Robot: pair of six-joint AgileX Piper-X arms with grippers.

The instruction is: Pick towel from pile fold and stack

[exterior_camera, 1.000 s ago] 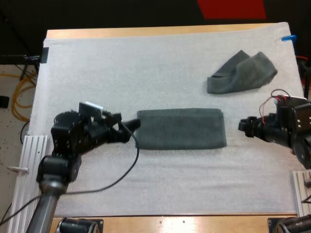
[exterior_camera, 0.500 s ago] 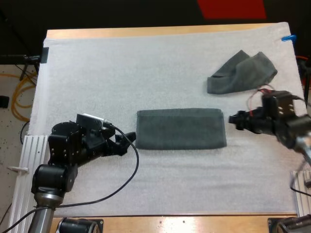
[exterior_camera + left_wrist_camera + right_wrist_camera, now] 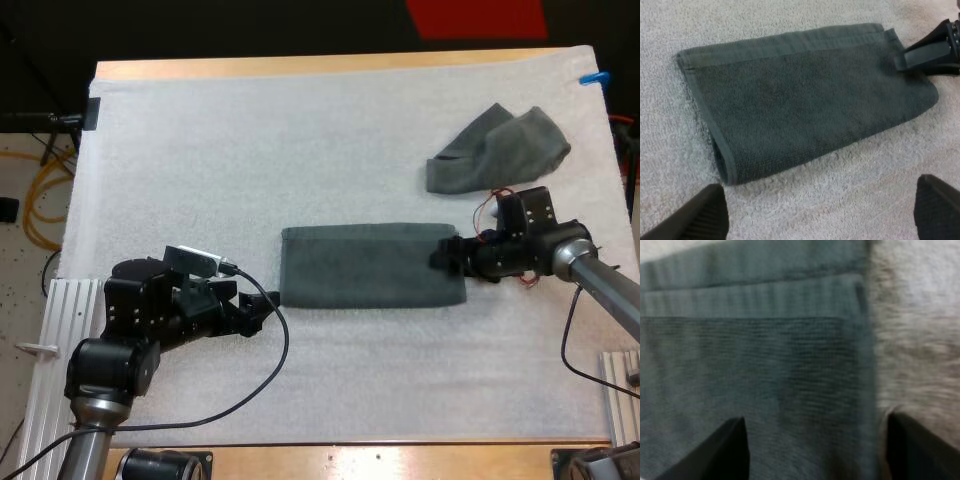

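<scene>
A wooden counter (image 3: pixel 330 66) seen from above, almost wholly covered by a white, textured mat (image 3: pixel 300 150). Pale wood shows along the far and near edges. To the left lies a speckled grey floor (image 3: pixel 22 280) with looped orange cables (image 3: pixel 30 205). A ribbed metal rail (image 3: pixel 60 300) runs beside the mat's left edge. The light is soft and even.
</scene>
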